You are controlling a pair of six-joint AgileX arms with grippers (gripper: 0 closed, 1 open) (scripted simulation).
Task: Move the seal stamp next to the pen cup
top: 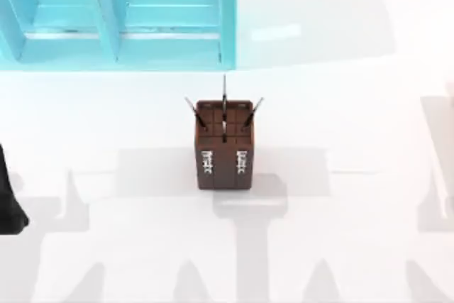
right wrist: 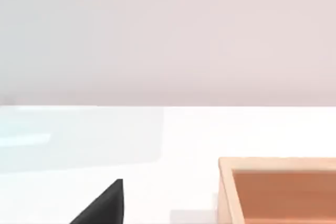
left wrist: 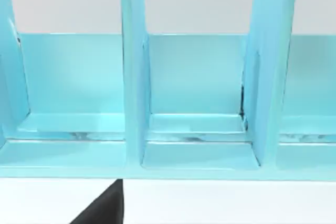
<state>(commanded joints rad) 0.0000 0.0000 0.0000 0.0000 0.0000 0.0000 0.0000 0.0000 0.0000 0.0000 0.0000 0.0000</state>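
Note:
The pen cup (top: 224, 144) is a tall square brown holder with white markings on its front and thin dark pens sticking out of its gridded top. It stands upright in the middle of the table. The seal stamp is out of view. My left arm (top: 10, 196) sits parked at the table's left edge, well away from the pen cup. A dark part of my left gripper (left wrist: 105, 205) pokes in low in the left wrist view, facing the shelf unit. A like dark part of my right gripper (right wrist: 105, 203) hangs over the white table.
A large turquoise shelf unit (top: 120, 15) with upright dividers (left wrist: 134, 72) fills the table's back left. In the right wrist view, an open light-wood box (right wrist: 278, 187) rests on the white tabletop (top: 340, 118).

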